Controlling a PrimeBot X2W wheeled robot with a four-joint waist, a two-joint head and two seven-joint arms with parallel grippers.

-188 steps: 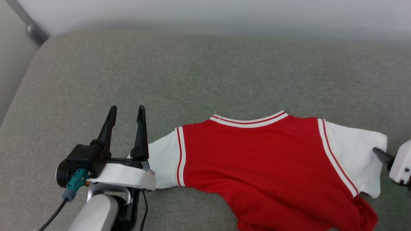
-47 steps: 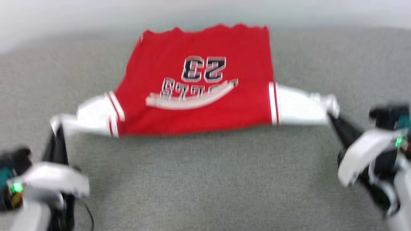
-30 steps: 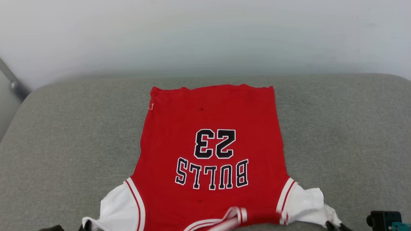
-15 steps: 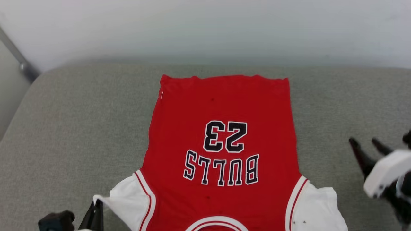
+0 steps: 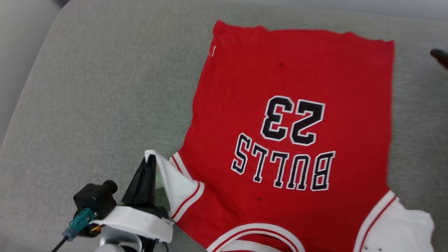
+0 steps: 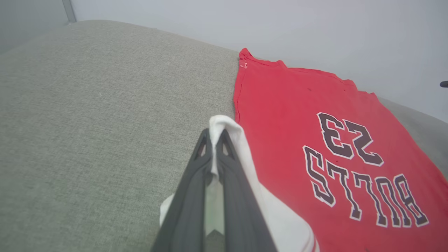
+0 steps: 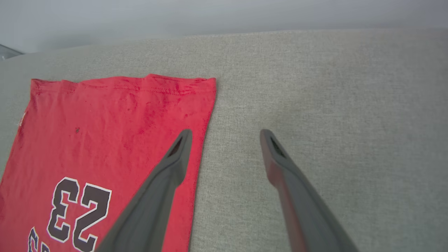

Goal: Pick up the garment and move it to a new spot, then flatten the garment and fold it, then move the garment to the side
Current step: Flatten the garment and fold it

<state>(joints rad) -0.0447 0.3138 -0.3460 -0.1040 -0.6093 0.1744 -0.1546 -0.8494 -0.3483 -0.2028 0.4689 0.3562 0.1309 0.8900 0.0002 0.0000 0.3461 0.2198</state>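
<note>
- The garment (image 5: 294,133) lies spread on the grey cushion (image 5: 105,87) with the "BULLS 23" face up, the hem (image 7: 122,82) far from the robot and the collar (image 5: 255,232) near it.
- Risk 1: the left gripper (image 6: 213,136) is clamped on the edge of the white sleeve (image 5: 176,183), which stands lifted and twisted off the cushion. A tug upward or inward would likely drag the flat red body and ruck the shoulder.
- Risk 2: released from this height, the sleeve may flop onto its striped trim instead of spreading flat.
- Risk 3: the right gripper (image 7: 225,134) has its jaws wide apart and empty, and it hovers at the side edge near the hem. 1 finger overlaps the red cloth in its wrist view, so a careless descent could crease that edge.
- The left arm sits low at the near left, with its fingers pointing away and slightly down.
- The right arm reaches far to the right, with its fingers aimed past the hem corner.
</note>
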